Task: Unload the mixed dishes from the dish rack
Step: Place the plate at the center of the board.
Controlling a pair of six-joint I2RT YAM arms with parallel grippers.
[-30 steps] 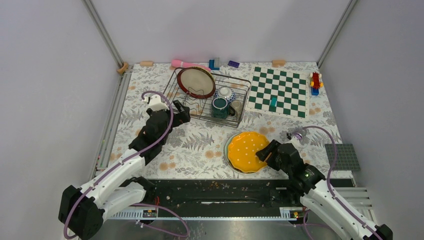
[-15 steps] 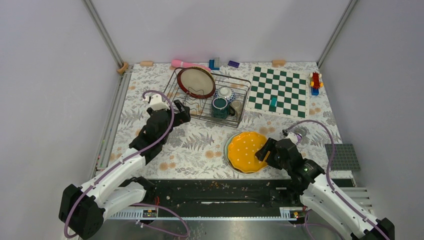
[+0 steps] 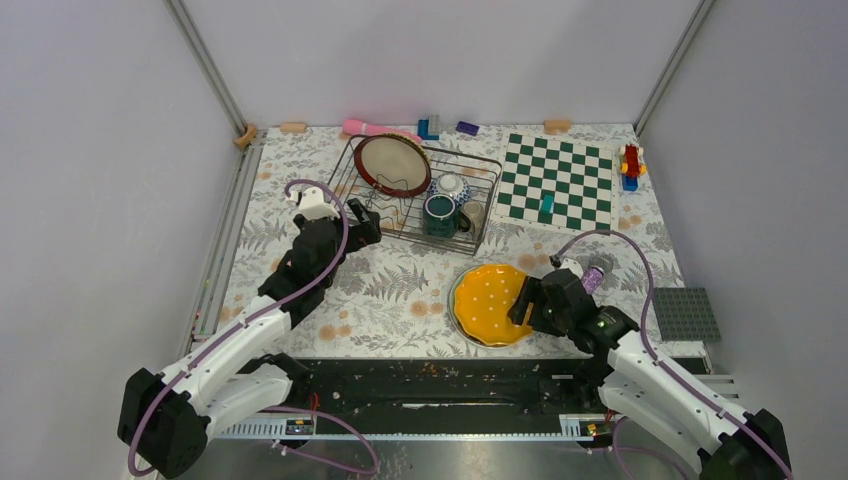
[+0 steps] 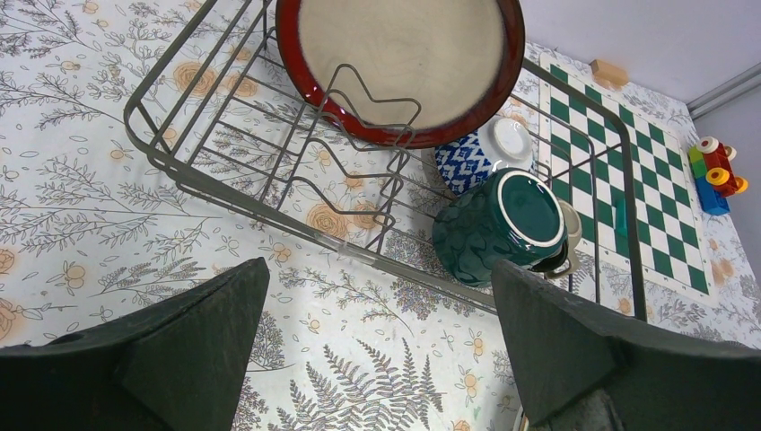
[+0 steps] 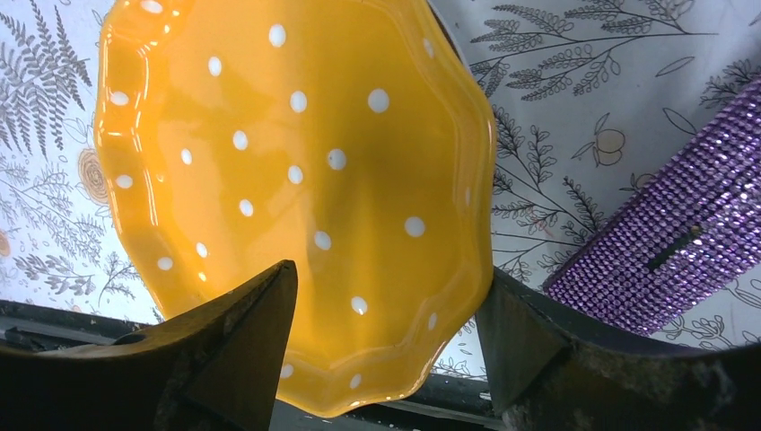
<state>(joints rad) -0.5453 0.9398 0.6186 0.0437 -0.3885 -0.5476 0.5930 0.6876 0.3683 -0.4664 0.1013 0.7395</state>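
Note:
The dish rack (image 3: pixel 492 200) stands at the back centre and also shows in the left wrist view (image 4: pixel 269 214). It holds a cream plate with a dark red rim (image 3: pixel 392 165) (image 4: pixel 404 54) upright, a dark green mug (image 3: pixel 440 215) (image 4: pixel 489 229), a small patterned bowl (image 3: pixel 452 186) (image 4: pixel 467 162) and a small beige cup (image 3: pixel 474 213). A yellow dotted plate (image 3: pixel 488 303) (image 5: pixel 287 180) lies on a pale green plate (image 3: pixel 455 300) near the front. My right gripper (image 3: pixel 520 303) (image 5: pixel 386 341) is open, its jaws astride the yellow plate's right edge. My left gripper (image 3: pixel 365 225) (image 4: pixel 377 350) is open and empty, just in front of the rack.
The green-and-white chessboard (image 3: pixel 560 185) lies right of the rack with a small teal piece on it. A purple cylinder (image 3: pixel 592 277) (image 5: pixel 664 242) lies close to my right wrist. A grey baseplate (image 3: pixel 685 312) sits at the right edge. Small toys line the back edge.
My right arm has shifted a little left and toward the rack, and the yellow plate now lies flatter on the green plate. The left arm has not moved.

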